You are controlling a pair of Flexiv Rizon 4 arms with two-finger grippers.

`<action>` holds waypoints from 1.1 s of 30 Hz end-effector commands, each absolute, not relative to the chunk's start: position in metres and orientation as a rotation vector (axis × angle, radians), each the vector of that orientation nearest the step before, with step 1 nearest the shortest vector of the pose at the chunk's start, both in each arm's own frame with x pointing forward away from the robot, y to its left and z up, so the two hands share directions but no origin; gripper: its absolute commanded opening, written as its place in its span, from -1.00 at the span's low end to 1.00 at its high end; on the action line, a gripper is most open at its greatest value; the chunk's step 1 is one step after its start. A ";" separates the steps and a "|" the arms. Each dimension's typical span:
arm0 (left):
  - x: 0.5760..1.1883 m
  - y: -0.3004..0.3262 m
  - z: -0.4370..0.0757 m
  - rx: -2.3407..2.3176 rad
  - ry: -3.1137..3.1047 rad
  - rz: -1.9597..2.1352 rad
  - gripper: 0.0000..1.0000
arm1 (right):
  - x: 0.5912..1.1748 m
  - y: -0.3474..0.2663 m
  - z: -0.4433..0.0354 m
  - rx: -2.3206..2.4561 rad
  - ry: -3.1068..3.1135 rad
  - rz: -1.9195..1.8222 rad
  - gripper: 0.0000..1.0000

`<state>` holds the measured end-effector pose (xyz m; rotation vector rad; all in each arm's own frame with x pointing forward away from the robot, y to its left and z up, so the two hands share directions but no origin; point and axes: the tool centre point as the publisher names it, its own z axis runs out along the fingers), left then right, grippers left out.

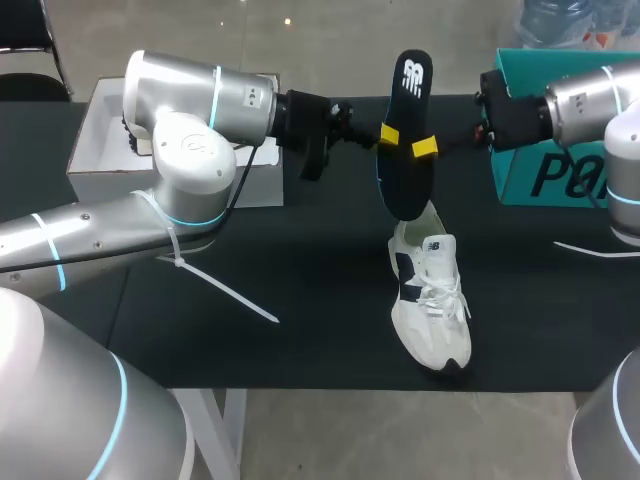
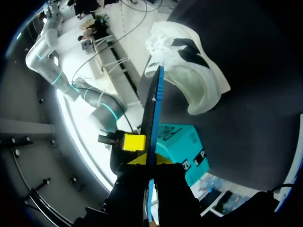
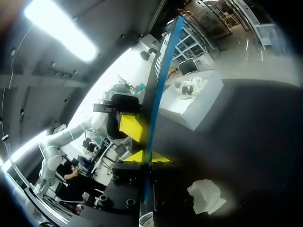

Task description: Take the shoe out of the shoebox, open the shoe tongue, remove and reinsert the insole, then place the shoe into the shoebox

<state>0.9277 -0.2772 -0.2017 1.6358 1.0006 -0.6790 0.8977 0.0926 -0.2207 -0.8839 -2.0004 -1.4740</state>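
Nearest to me loomed the grey bulk of the left arm [image 1: 185, 160], which came in low from the left and reached across the black table [image 1: 300, 330] toward its middle. Behind that arm's elbow, at the far left of the table, sat the white shoebox [image 1: 95, 165], open at the top and well apart from the work. I took it to be parked there so the shoe could go back in at the end. The left hand [image 1: 388, 134] was pinched narrow on the dark insole [image 1: 400, 190], a finger on either face, and held it on edge in the air with the logo end up. Just beside it, from the opposite side, the right hand [image 1: 424, 148] gripped the same insole about halfway along. Two holds, I judged, either kept the floppy piece straight or let one arm pass it to the other. The insole's lower end hung over the heel opening of the white shoe [image 1: 430, 300], which stood on its sole near the front edge, toe toward me. Whether the tip touched the shoe I could not tell. That line-up looked meant for sliding the insole back in. Farther right a teal box [image 1: 530, 175] stood at the back, beside the right arm [image 1: 590, 110].
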 end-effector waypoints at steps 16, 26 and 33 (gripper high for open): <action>0.928 -0.240 -0.221 1.794 1.309 -0.650 1.00 | 0.888 0.072 -0.219 -0.919 -2.023 -1.464 -1.00; 0.913 -0.209 -0.231 1.783 1.621 -0.687 1.00 | 0.884 0.069 -0.224 -0.920 -2.039 -1.428 -1.00; 0.906 -0.202 -0.236 1.689 1.788 -0.747 1.00 | 0.883 0.066 -0.233 -0.926 -2.038 -1.420 -1.00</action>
